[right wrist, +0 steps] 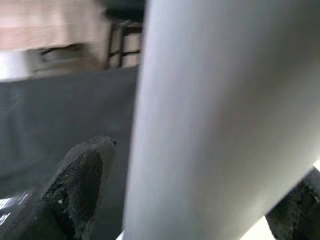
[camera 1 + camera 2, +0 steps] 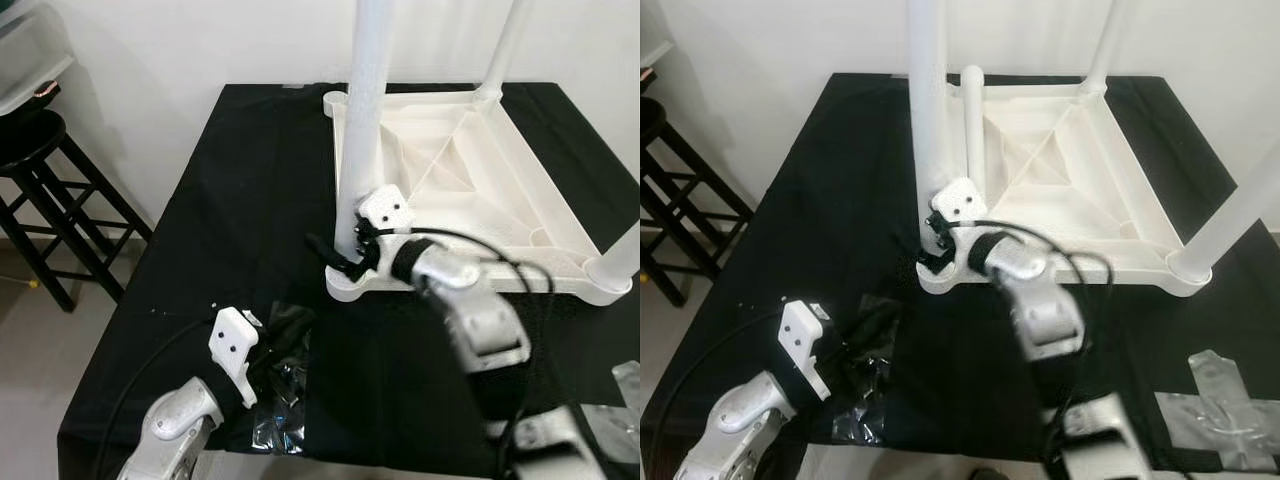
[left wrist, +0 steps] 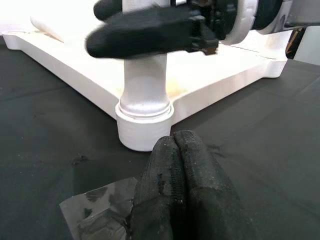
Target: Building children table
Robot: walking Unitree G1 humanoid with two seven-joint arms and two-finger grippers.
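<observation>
A white children's table [image 2: 560,230] lies upside down on a black-covered table, its legs pointing up. My right gripper [image 2: 345,255] is at the base of the near-left leg [image 2: 362,120], open around it. In the right wrist view the leg [image 1: 210,115] stands between the two black fingers [image 1: 75,185]. My left gripper [image 3: 175,190] is shut with nothing in it. It rests low on the cloth at the front left, pointing at that leg's socket [image 3: 144,125]. A crumpled clear plastic bag [image 2: 285,410] lies beside its fingers.
Two more legs stand in other corners: back right [image 2: 505,50], near right [image 2: 620,260]. A dark wooden stool [image 2: 40,190] stands left of the table. Silver tape [image 2: 1220,400] patches the cloth at the front right. A white wall is behind.
</observation>
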